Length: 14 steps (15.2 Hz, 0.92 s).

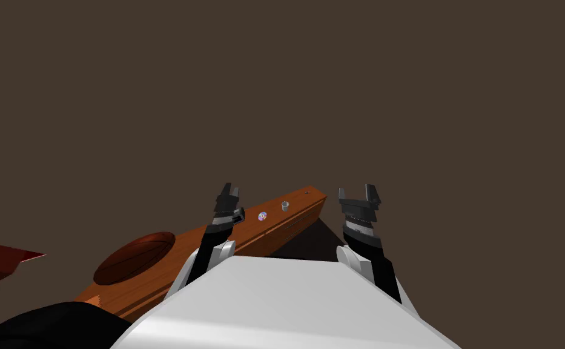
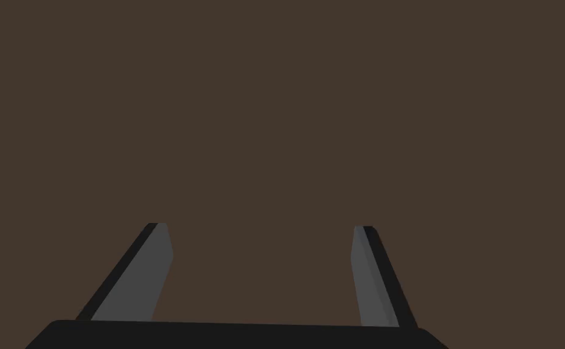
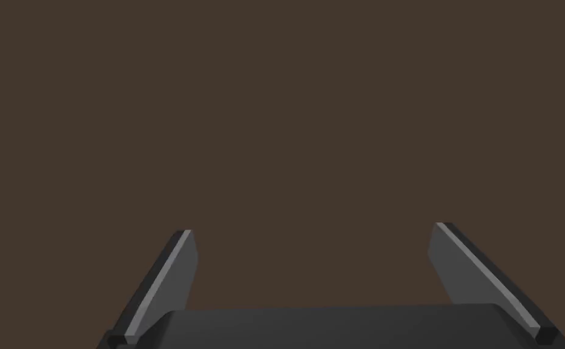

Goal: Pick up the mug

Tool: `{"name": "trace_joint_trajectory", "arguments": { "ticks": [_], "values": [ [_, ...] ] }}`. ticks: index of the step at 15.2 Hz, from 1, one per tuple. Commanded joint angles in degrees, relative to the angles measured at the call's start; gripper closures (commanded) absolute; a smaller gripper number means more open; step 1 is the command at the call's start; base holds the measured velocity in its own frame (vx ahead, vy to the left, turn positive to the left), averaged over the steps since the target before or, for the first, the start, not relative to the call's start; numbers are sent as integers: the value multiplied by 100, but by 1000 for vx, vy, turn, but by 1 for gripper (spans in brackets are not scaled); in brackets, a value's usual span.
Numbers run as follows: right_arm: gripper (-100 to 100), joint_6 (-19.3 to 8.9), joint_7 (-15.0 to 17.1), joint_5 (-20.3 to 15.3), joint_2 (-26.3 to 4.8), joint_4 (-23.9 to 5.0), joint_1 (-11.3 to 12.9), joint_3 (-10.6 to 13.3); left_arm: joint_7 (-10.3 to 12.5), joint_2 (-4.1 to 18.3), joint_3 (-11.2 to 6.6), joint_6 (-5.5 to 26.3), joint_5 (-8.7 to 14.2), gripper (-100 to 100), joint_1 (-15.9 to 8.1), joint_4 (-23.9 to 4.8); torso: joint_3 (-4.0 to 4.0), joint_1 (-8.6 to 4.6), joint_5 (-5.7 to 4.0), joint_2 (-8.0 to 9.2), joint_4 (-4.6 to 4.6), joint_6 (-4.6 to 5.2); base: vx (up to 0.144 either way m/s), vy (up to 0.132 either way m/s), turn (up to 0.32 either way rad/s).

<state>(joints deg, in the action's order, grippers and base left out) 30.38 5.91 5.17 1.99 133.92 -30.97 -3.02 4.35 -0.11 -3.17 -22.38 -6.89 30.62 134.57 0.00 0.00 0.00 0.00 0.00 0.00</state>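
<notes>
Brown, featureless backdrop behind a long wooden bench (image 1: 302, 203) slanting off to the left. Small grey mug (image 1: 285, 205) upright near the bench's far end, just past a little coloured disc (image 1: 262, 216) and well apart from a dark reddish oval dish (image 1: 134, 257). Left tool (image 1: 231, 191) spread wide, raised near the disc, short of the mug; right tool (image 1: 357, 194) likewise wide, off past the bench's end. Approach step by the look of it, nothing grasped yet. Next, probably: left tool forward and down to straddle the mug, then close.
</notes>
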Motion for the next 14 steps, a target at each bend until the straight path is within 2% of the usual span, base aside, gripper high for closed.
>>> {"name": "trace_joint_trajectory", "arguments": {
  "ticks": [1,3,4,7,8,10,13,14],
  "values": [
    [0,0,0,0,0,0,0,0,7,192,-1,36,-1,-100,-16,-59,0,0,0,0,0,0,-18,-21,-40],
    [0,0,0,0,0,0,1,1,17,467,-3,125,3,-100,-53,-198,6,-10,-2,11,2,2,-55,-49,-102],
    [0,0,0,0,1,0,1,1,17,474,-3,125,3,-100,-53,-198,11,-17,-3,20,3,2,-64,-56,-81],
    [0,0,0,0,1,0,1,1,15,893,-3,364,37,-100,-138,-538,13,-23,-5,24,5,3,-54,-67,-146],
    [0,0,0,0,1,0,2,1,15,893,-3,364,37,-100,-138,-538,13,-28,-6,23,5,5,-43,-74,-142],
    [0,0,0,0,1,0,1,1,-11,1162,2,595,91,-100,-212,-838,11,-29,-6,19,4,3,-33,-81,-171],
    [0,0,0,0,1,0,1,1,-33,1294,6,733,129,-100,-252,-1007,7,-33,-7,12,2,4,-21,-75,-151],
    [0,0,0,0,1,0,1,1,-63,1423,12,884,175,-100,-294,-1186,6,-29,-7,11,2,2,-17,-66,-180]
  ]
}}
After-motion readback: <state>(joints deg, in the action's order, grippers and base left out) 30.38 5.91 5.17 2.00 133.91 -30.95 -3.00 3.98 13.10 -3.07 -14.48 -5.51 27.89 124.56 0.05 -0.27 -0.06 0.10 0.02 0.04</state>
